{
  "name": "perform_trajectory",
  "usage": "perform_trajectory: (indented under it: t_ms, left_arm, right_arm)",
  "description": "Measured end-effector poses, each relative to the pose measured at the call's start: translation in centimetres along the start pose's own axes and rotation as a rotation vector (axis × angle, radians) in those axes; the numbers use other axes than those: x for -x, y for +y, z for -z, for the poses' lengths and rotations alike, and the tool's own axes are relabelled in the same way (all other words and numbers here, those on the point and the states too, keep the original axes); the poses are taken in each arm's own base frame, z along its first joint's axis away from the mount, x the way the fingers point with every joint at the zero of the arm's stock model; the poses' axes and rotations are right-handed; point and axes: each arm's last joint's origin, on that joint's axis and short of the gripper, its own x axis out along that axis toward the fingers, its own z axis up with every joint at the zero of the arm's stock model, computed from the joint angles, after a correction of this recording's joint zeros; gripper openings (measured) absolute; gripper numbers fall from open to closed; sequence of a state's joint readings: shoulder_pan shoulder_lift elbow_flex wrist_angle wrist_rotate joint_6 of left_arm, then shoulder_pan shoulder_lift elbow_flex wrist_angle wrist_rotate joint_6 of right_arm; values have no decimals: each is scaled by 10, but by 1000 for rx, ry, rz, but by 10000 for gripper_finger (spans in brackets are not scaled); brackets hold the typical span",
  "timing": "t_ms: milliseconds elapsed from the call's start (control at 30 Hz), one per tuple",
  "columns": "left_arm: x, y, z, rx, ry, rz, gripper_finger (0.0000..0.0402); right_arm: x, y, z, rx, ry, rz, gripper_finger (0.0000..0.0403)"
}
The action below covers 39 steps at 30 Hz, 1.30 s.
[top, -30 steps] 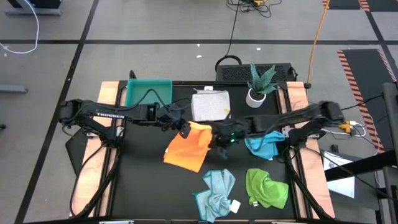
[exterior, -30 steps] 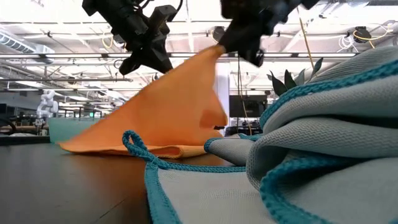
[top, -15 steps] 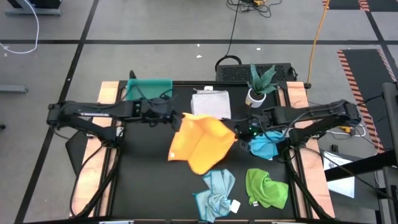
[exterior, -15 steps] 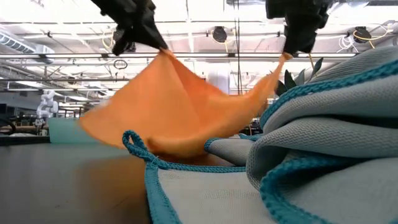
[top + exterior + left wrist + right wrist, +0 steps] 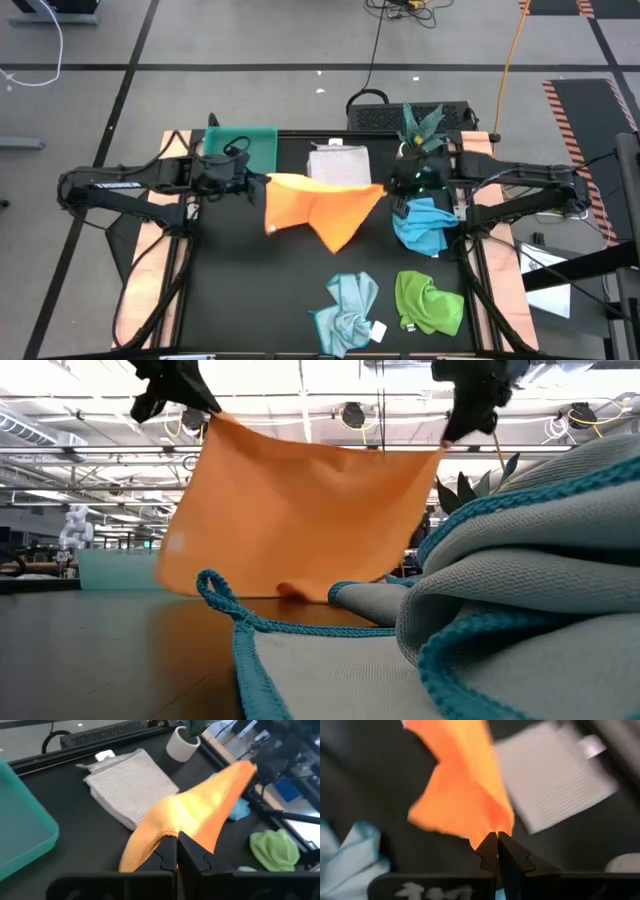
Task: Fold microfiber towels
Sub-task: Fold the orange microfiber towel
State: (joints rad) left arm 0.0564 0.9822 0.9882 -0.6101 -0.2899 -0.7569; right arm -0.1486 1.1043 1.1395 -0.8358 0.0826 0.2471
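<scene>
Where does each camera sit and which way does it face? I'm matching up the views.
High: above the table, looking down; both arms hold the orange towel.
Low: at tabletop height, looking level; orange towel hangs behind the pale blue towel.
Left wrist: behind the left gripper, jaws shut on a corner.
Right wrist: behind the right gripper, same.
All share the orange towel.

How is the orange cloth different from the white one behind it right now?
The orange cloth hangs stretched in the air, one corner pinched by the left gripper, another by the right gripper. The white cloth lies flat and folded on the table, untouched. Both are small, soft towels.
</scene>
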Motion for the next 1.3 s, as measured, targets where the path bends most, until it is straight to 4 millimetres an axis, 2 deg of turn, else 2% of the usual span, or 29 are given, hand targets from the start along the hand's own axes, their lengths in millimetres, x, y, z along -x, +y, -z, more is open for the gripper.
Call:
perform_trajectory:
  t_ms: [200, 367, 500, 667, 833, 967, 1100, 1300]
  left_arm:
    - [-3, -7, 2, -5, 0, 32, 0]
    - [1, -18, 6, 1, 11, 132, 0]
    - [7, -29, 17, 11, 61, 192, 0]
    - [14, -44, 34, 57, 117, 248, 0]
    - [29, -64, 46, 126, 116, 371, 0]
    - [43, -79, 54, 204, 116, 485, 0]
    - [54, -86, 62, 246, 104, 522, 0]
    - [47, -69, 73, 242, 163, 311, 0]
  right_arm:
    - [35, -2, -24, 1, -154, -5, 0]
    - [30, 13, -25, -11, -126, -99, 0]
    - [22, 34, -22, -17, -85, -155, 0]
    - [17, 70, -20, -29, -99, -278, 0]
    - [26, 103, -21, -56, -188, -462, 0]
    - [35, 119, -20, -100, -229, -565, 0]
    - [40, 127, -16, -116, -220, -609, 0]
    - [32, 115, -14, -101, -162, -516, 0]
